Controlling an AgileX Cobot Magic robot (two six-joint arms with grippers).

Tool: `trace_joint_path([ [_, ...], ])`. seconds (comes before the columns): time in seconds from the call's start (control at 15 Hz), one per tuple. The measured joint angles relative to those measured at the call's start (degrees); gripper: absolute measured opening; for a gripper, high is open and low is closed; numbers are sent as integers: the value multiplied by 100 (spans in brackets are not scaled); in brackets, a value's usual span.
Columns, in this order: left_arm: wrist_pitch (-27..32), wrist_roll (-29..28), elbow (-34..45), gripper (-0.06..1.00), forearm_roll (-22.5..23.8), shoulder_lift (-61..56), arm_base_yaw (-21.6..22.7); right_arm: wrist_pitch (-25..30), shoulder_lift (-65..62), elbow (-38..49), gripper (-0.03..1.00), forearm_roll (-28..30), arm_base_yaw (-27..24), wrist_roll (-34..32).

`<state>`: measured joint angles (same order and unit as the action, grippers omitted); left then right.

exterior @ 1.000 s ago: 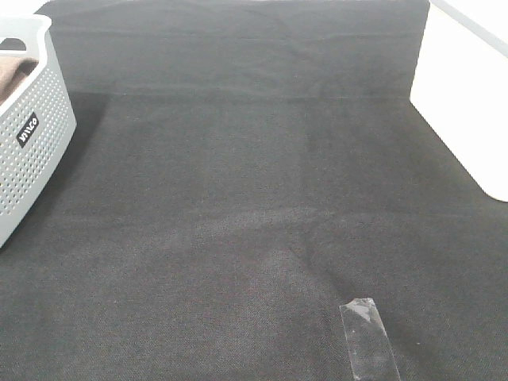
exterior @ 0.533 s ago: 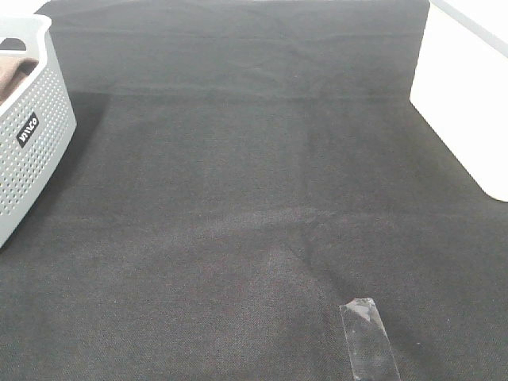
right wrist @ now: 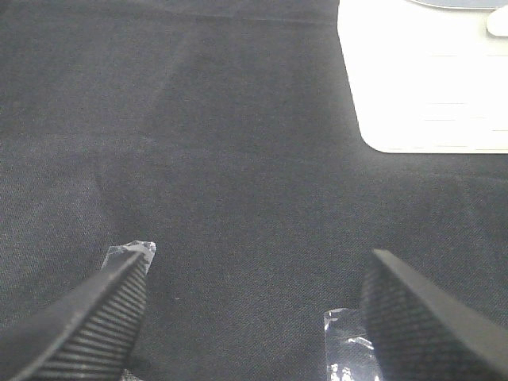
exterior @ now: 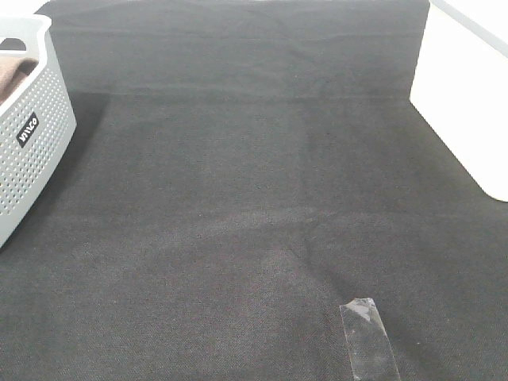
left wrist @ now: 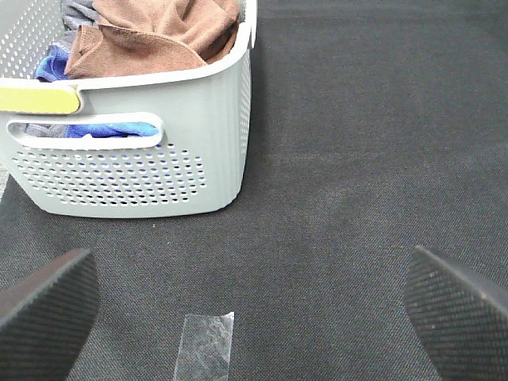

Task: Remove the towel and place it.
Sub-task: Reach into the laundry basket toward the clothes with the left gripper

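Black table cloth point(exterior: 254, 198) covers nearly the whole work surface, with a pale grey perforated basket point(exterior: 32, 135) standing at its edge. Across the cloth from the basket, a white bin stands on the cloth. A strip of clear tape point(exterior: 369, 337) is stuck to the cloth, well apart from the basket.

The towel point(left wrist: 159, 32) lies crumpled inside the basket, brown terry heaped on top and rising to about rim height. A blue cloth point(left wrist: 55, 63) sits under it and shows again through the basket's handle slot. A yellow label point(left wrist: 40, 99) is fixed on the rim beside that slot.

The left gripper point(left wrist: 254, 309) hangs over the cloth in front of the basket with its two ribbed fingers point(left wrist: 44, 309) spread wide and nothing between them. The towel is ahead of it and well apart, with the basket's near wall between the two. Another short piece of tape lies on the cloth between gripper and basket.

The right gripper point(right wrist: 254, 317) is over the cloth near the white bin, on the side away from the basket. Its fingers are apart too, holding nothing, with bits of tape on the cloth close by.
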<state>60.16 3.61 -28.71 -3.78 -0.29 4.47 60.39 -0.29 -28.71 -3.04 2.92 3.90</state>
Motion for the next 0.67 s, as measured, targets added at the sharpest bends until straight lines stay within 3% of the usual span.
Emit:
trace_joint_path([
  [0.67, 0, -29, 0, 99, 23, 0, 0, 0, 0, 0, 69, 0, 0, 0],
])
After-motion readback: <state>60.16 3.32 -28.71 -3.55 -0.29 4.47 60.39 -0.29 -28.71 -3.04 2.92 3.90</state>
